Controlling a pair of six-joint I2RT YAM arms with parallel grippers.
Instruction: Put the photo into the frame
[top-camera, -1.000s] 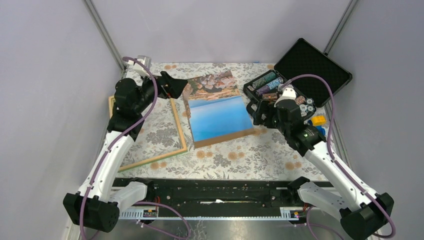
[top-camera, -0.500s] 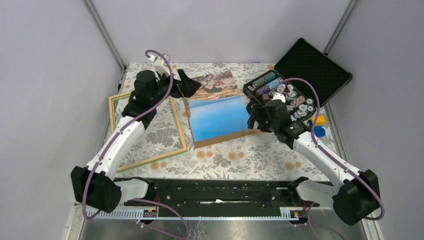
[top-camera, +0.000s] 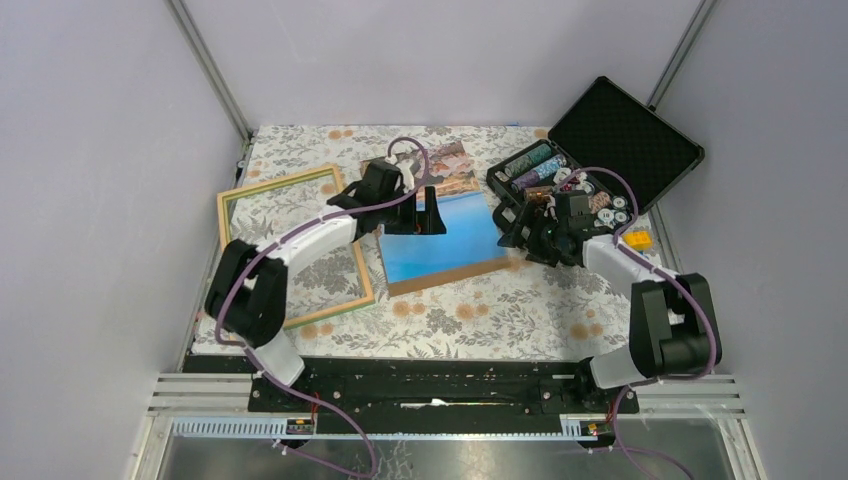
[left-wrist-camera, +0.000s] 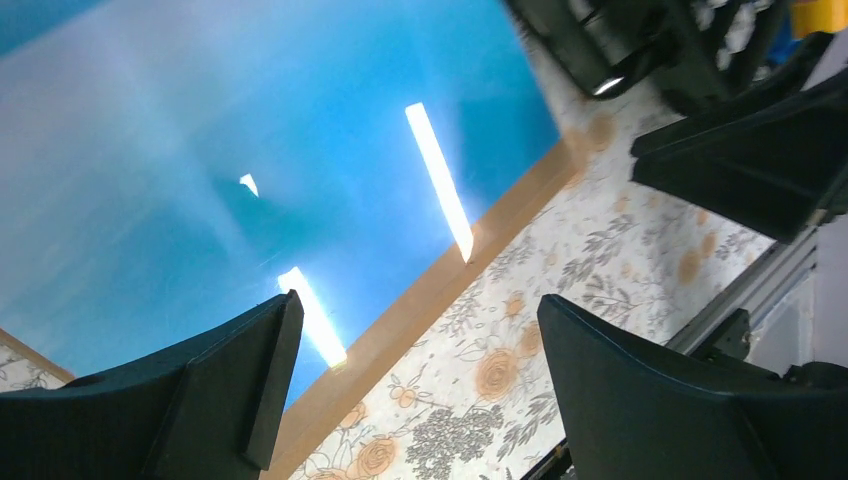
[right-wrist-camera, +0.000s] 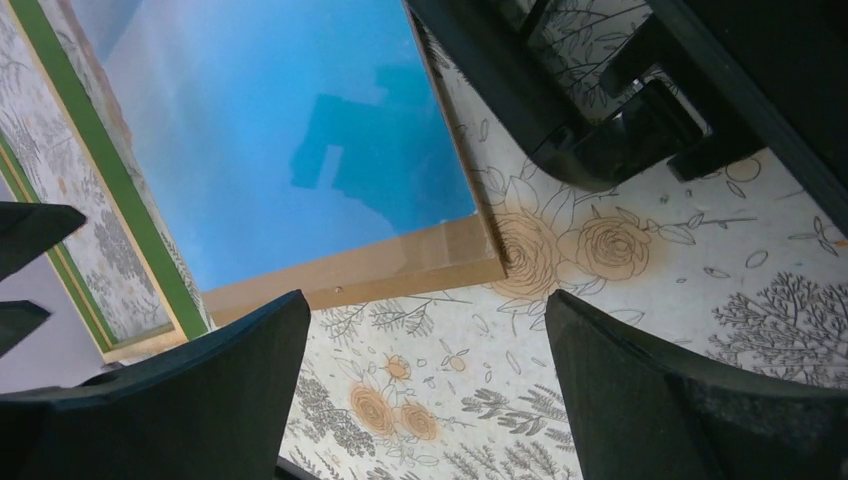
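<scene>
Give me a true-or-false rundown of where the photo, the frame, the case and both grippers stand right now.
1. The photo lies on the brown backing panel, outside the frame. True.
2. The left gripper is shut on the photo. False: it is open, fingers spread over the photo's upper part, holding nothing.
3. The right gripper is open, near the photo's right-hand corner. True.
4. The black case is closed. False: its lid stands open and the chips inside show.
</scene>
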